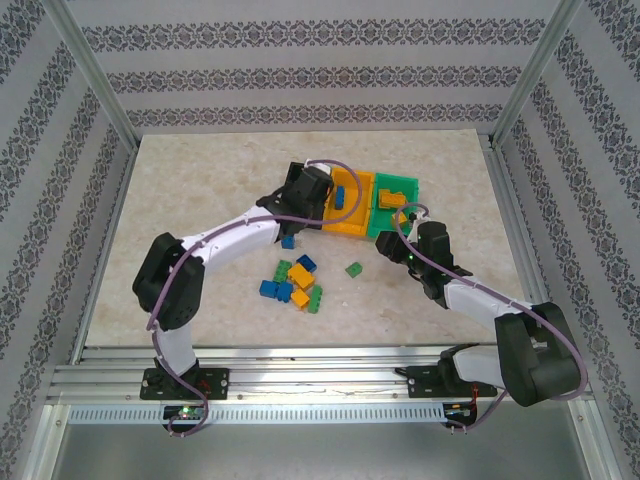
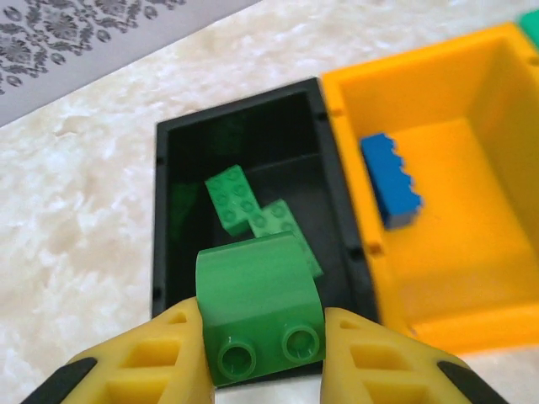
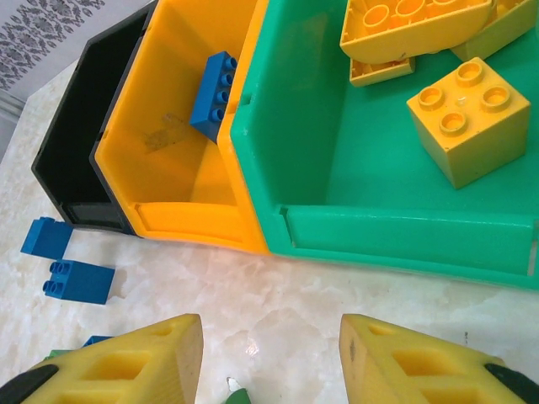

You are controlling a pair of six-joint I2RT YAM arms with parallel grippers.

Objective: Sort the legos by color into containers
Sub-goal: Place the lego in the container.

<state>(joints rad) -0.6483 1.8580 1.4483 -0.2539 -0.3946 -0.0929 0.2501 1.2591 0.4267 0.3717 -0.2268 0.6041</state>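
Green brick (image 2: 259, 307) clamped in left fingers (image 2: 160, 353), seemingly over black bin (image 2: 166, 210); right fingers (image 3: 143, 362) apart by green bin (image 3: 379, 236).

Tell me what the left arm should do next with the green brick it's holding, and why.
Probably ease slightly forward, then open the jaws. The left gripper is shut on a green brick right above the near wall of the black bin, which already holds two green bricks. A release from further in should drop it among them.
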